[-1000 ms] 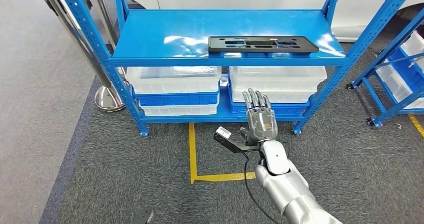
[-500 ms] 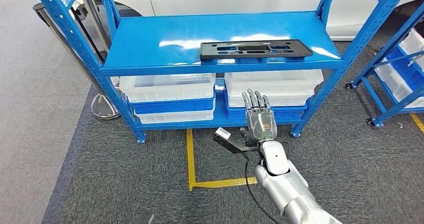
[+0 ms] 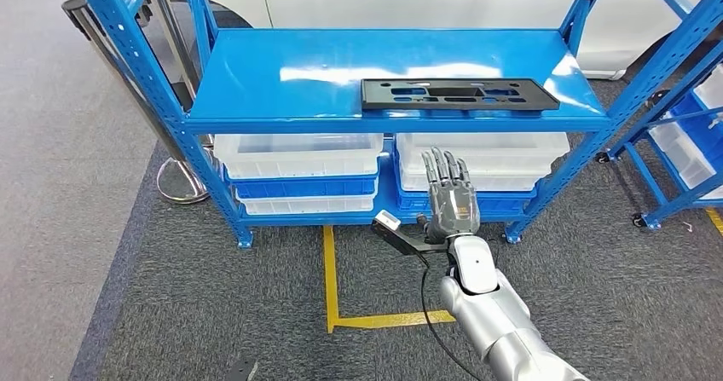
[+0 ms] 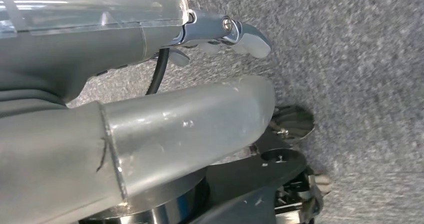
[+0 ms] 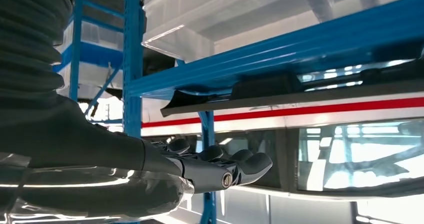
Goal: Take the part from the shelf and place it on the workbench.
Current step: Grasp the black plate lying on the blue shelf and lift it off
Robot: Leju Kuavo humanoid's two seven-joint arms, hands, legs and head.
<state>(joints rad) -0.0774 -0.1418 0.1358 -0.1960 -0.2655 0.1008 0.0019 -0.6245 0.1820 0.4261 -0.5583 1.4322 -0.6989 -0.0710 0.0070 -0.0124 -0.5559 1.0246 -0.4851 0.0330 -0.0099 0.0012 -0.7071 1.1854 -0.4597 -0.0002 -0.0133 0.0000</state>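
head view: black part (image 3: pixel 460 94) lies flat near the front edge of the blue shelf (image 3: pixel 281 74), at about 1 o'clock. right hand (image 3: pixel 450 198) is raised below it at 6 o'clock, fingers straight and slightly apart, holding nothing, well apart from the part. white bins (image 3: pixel 298 155) sit underneath. left wrist view: left hand (image 4: pixel 220 31) over grey carpet (image 4: pixel 360 48); its state cannot be told. right wrist view: right hand (image 5: pixel 220 166) extended, empty, beside the shelf edge (image 5: pixel 280 53).

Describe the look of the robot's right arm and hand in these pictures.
The right arm is smooth, rounded silver metal. The right hand is grey with darker, segmented fingers. A thin black cable runs beside the forearm, and a black bracket with a white tag sticks out at the wrist.
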